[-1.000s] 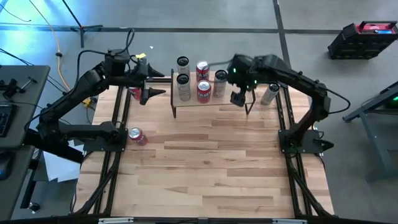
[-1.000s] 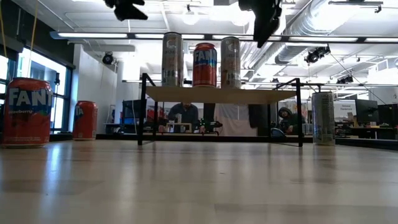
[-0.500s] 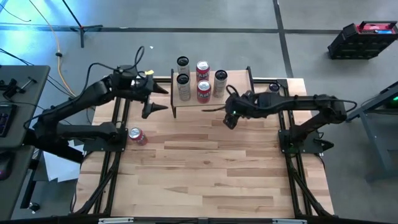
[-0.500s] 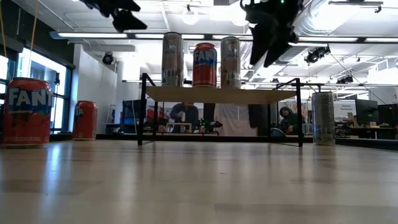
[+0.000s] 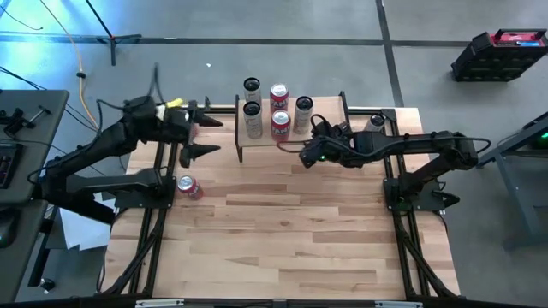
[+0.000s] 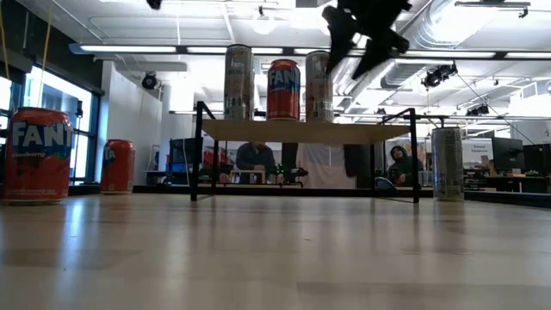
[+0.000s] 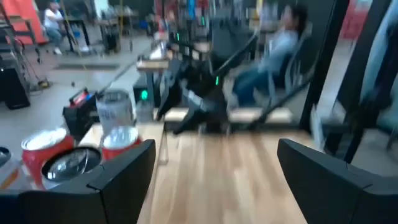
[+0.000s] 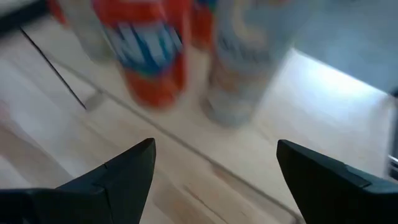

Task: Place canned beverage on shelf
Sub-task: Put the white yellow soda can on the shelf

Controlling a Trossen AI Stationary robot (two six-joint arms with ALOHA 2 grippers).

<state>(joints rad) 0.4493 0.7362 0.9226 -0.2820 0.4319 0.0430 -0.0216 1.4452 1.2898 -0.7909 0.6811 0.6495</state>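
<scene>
Right pincer [image 5: 301, 156] hovering wide open, empty, beside shelf [image 5: 287, 137]; left pincer [image 5: 205, 137] waiting open, empty, near Fanta can [image 5: 188, 186].

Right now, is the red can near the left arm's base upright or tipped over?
Upright: from above, the red can stands on its base on the table.
</scene>
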